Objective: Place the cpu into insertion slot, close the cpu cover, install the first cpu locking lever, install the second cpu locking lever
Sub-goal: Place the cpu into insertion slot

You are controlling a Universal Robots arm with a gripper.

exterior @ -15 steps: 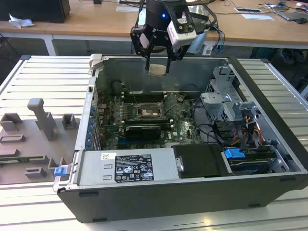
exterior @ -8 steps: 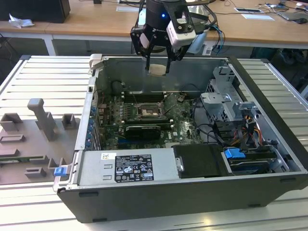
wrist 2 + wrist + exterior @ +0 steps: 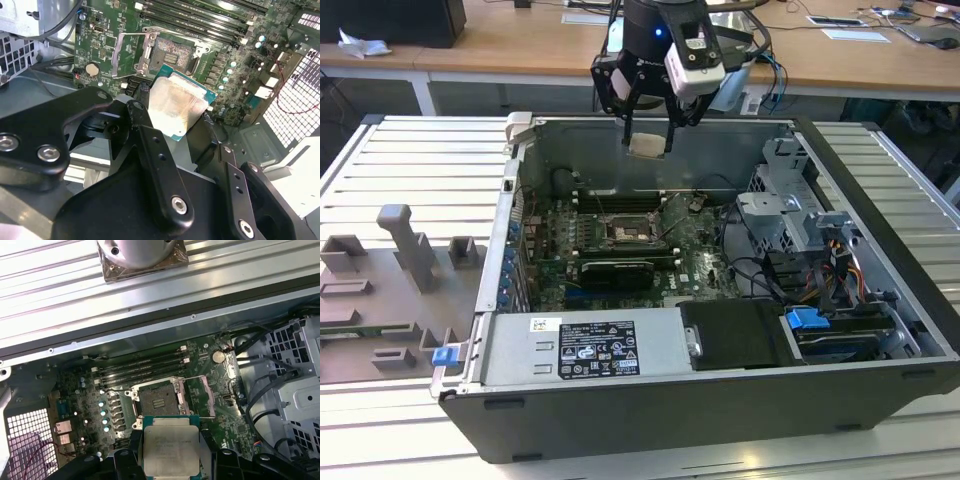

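Over motherboard (image 3: 706, 262), pincer (image 3: 648, 140) grips cpu (image 3: 171, 450) level, face-up.

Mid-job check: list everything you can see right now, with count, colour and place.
computer case: one, dark grey, open, on the ribbed table.
motherboard: one, green, inside the computer case.
cpu socket: one, dark, empty, on the motherboard.
cpu cover: one, silvery, swung open beside the cpu socket.
cpu: one, silvery-beige, held over the computer case.
expansion card: one, black, next to the cpu socket.
power supply: one, silver, case's near side.
fixture blocks: several, grey, exterior view's left.
gripper: one, black, shut on the cpu.
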